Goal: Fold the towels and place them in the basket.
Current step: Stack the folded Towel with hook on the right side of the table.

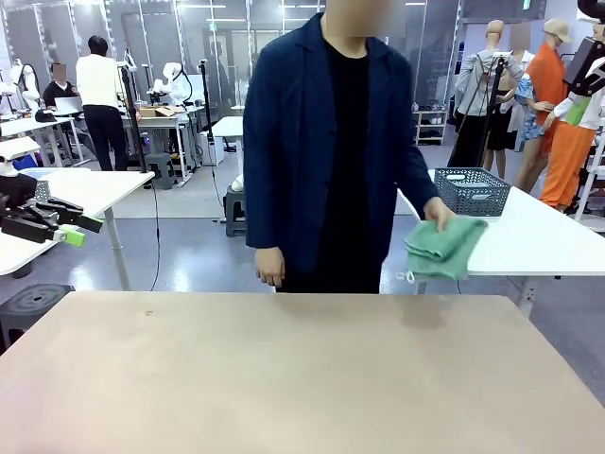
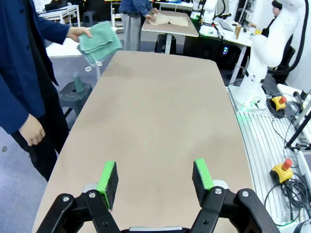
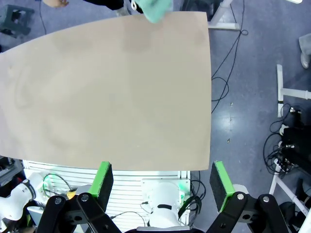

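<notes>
Standing behind the bare tan table (image 1: pixel 284 378), a person holds the green towel (image 1: pixel 444 246); both grippers' jaws spread, grasping nothing

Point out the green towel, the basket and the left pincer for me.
green towel (image 1: pixel 444 246): front view, middle of the hanging cloth.
basket (image 1: pixel 471 192): front view, its near mesh wall.
left pincer (image 2: pixel 154 182): left wrist view, midway between the green-padded fingertips.

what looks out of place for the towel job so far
The basket sits on a white side table behind the person, not on the brown table. The green towel hangs bunched in the person's hand, off that table's far edge. Nothing looks spilled or damaged.
</notes>
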You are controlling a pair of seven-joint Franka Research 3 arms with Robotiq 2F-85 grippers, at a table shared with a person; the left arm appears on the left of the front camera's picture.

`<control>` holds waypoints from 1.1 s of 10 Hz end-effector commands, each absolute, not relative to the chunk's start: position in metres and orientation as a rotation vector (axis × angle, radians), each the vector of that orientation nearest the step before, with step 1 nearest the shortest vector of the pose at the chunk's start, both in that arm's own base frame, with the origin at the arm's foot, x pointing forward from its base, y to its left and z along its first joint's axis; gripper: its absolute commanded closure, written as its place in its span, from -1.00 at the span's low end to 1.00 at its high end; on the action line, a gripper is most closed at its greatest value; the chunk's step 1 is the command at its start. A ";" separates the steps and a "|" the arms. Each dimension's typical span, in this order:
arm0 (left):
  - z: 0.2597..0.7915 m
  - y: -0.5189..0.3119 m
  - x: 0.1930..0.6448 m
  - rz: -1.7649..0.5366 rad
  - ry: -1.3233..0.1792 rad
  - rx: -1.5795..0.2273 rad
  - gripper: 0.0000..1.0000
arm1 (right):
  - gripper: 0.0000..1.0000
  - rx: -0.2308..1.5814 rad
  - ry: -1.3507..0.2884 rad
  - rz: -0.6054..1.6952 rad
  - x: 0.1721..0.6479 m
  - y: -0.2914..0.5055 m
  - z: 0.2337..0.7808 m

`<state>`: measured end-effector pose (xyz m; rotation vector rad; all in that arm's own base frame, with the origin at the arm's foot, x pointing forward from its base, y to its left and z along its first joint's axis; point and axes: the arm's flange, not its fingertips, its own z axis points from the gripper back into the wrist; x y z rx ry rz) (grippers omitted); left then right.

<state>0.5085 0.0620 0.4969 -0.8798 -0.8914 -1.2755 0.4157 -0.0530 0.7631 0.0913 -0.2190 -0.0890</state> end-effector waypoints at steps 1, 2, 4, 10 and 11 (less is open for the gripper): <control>0.498 0.061 0.508 -1.278 -0.895 -0.884 -0.57 | -1.00 0.108 -0.214 -0.084 0.415 -0.053 0.764; 0.498 0.061 0.508 -1.278 -0.895 -0.884 -0.57 | -1.00 0.108 -0.214 -0.084 0.415 -0.053 0.764; 0.498 0.061 0.508 -1.278 -0.895 -0.884 -0.57 | -1.00 0.108 -0.214 -0.084 0.415 -0.053 0.764; 0.498 0.061 0.508 -1.278 -0.895 -0.884 -0.57 | -1.00 0.108 -0.214 -0.084 0.415 -0.053 0.764; 0.498 0.061 0.508 -1.278 -0.895 -0.884 -0.57 | -1.00 0.108 -0.214 -0.084 0.415 -0.053 0.764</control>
